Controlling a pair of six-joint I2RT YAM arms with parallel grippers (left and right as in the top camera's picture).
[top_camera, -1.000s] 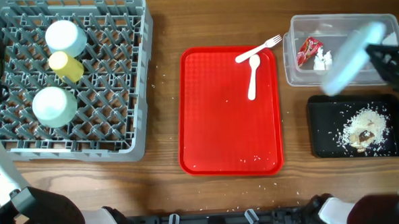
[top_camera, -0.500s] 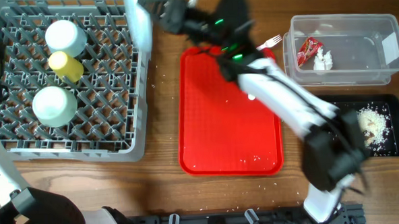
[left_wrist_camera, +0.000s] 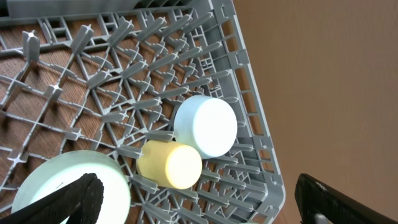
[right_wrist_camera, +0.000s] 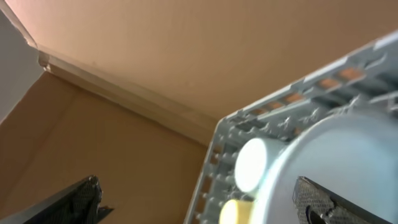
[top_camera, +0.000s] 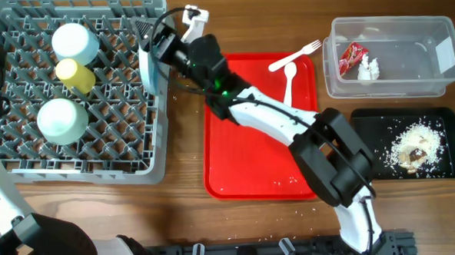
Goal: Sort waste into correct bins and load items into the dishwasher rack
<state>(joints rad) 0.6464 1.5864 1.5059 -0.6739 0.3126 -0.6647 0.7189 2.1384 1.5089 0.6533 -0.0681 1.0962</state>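
The grey dishwasher rack [top_camera: 121, 159] holds the light blue bowl [top_camera: 75, 43], the yellow cup [top_camera: 75, 73] and the pale green bowl [top_camera: 61, 121], all upside down or on their sides. The pale plate [top_camera: 149, 69] stands on edge among the pegs at the rack's right side. My right gripper [top_camera: 154, 41] is right by its top rim, jaws wide open; in the right wrist view the plate [right_wrist_camera: 354, 155] fills the right side beside one finger [right_wrist_camera: 329, 202]. My left gripper [left_wrist_camera: 205, 208] hovers open over the rack, holding nothing. The white fork [top_camera: 293, 55] and spoon [top_camera: 289, 86] lie on the red tray [top_camera: 243, 142].
The clear tub [top_camera: 431, 34] at the back right holds the red-and-white wrapper [top_camera: 353, 57] and the white tissue [top_camera: 369, 67]. The black tray [top_camera: 367, 148] below it holds the food scraps [top_camera: 414, 144]. My right arm stretches across the red tray. Crumbs dot the wood.
My right arm swung from over the clear tub across to the rack, carrying the plate. The plate now stands in the rack and the right jaws have opened. The left arm stayed still.
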